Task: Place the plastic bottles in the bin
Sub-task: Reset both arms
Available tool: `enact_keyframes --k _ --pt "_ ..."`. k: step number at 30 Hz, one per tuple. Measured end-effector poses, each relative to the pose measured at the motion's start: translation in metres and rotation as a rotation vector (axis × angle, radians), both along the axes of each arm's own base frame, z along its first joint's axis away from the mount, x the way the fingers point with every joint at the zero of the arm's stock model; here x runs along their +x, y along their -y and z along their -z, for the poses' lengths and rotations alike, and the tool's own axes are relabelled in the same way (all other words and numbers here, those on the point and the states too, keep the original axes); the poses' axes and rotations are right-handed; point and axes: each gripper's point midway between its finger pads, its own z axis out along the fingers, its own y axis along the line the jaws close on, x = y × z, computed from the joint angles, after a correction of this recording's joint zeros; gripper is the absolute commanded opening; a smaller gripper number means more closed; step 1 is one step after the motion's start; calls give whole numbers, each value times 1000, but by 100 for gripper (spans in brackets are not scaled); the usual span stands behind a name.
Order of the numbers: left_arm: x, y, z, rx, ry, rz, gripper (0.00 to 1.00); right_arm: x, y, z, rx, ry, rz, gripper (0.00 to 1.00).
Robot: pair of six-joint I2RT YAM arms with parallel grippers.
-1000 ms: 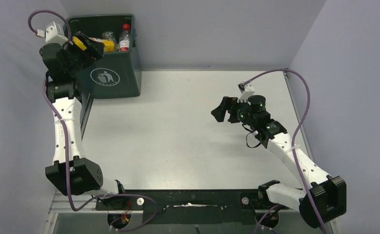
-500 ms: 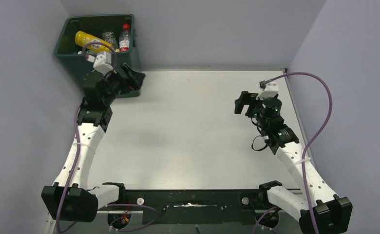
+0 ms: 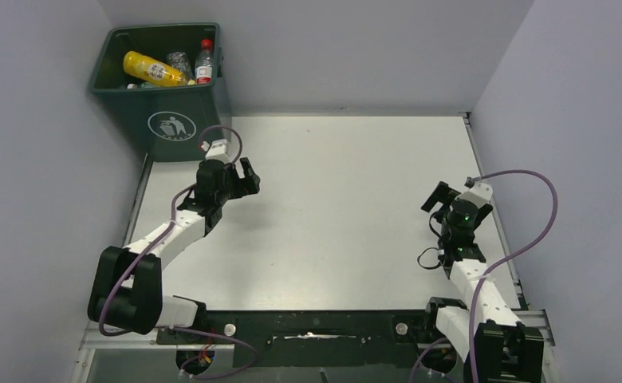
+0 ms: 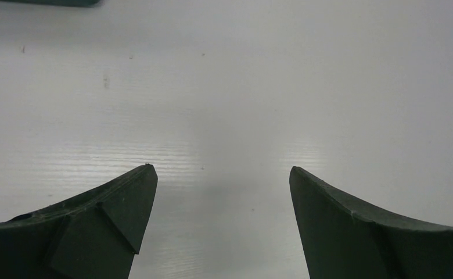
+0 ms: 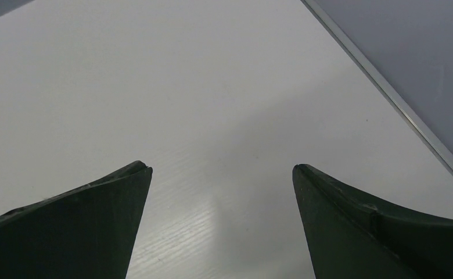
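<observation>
Retreat marks this moment on both sides of the rig. The right gripper [image 5: 222,167], which a second ago hung over the middle of the table [image 3: 340,207], now sits low near the right edge, pulled back toward its base. Its jaws are spread wide with nothing between them but bare tabletop.

The left gripper [image 4: 221,170] has travelled further. A second ago it was up over the mouth of the bin [image 3: 172,120] with the yellow bottle [image 3: 152,69] in its jaws. Half a second ago it was pulling away in front of the bin. Now it hovers over the left side of the table, well apart from the bin, its fingers wide apart and empty too.

At the far left corner the bin stands upright. The yellow bottle lies across the top of what is inside, beside a crumpled clear bottle [image 3: 179,62] and a clear bottle with a red cap [image 3: 204,57].

No bottle shows on the table in any view. Judged from that, the drop just made was the last one, and the task looks complete.
</observation>
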Motion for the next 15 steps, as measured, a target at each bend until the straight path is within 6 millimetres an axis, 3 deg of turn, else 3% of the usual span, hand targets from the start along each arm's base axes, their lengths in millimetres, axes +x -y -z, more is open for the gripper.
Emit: enact_keyframes --k 3,5,11,15 --pt "-4 -15 32 76 -29 -24 85 -4 7 20 -28 0 29 98" --pt "-5 -28 42 105 -24 -45 85 -4 12 29 -54 -1 46 98" --pt "1 -90 61 161 8 -178 85 11 21 47 -110 -3 63 98" --pt "9 -119 70 197 19 -249 85 14 26 62 -135 -38 73 98"
